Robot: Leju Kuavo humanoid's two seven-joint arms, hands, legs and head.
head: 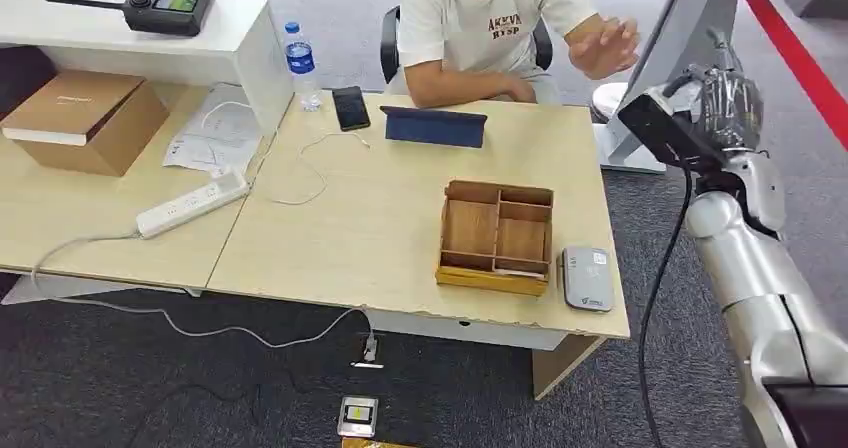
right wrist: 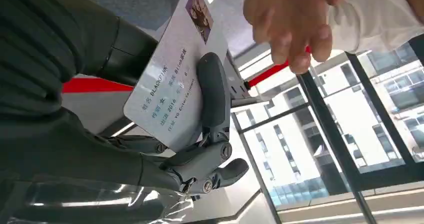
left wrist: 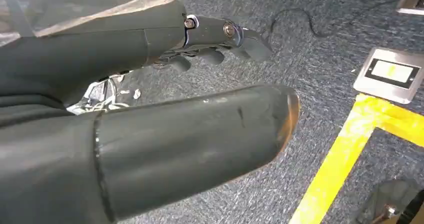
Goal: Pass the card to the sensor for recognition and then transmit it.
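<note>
Card (right wrist: 172, 79): white ID type w/ small photo + printed text, pinched in right robot hand (right wrist: 200, 149), one dark finger lying across its face, thumb side behind. Arm is raised off to the right of the surface (head: 340, 238), at about the height of the seated person's hand. Person's hand (right wrist: 292, 21) is open, fingers spread, near the card's far edge but not touching.

Handling, my read: card's thin, light, stiff plastic, prob. slick — could slide out of a loose pinch or twist if pulled off-axis. Best taken by the free end w/ the photo, away from the robot finger.

Sensor (head: 586, 278), grey reader, lies flat near the surface's front right corner, just beside wooden tray (head: 497, 236). Whether the scan's been done I can't tell; pose looks like handover.

Left robot hand (left wrist: 220, 39) hangs over carpet by yellow floor tape (left wrist: 350, 154), fingers open, holding nothing.
</note>
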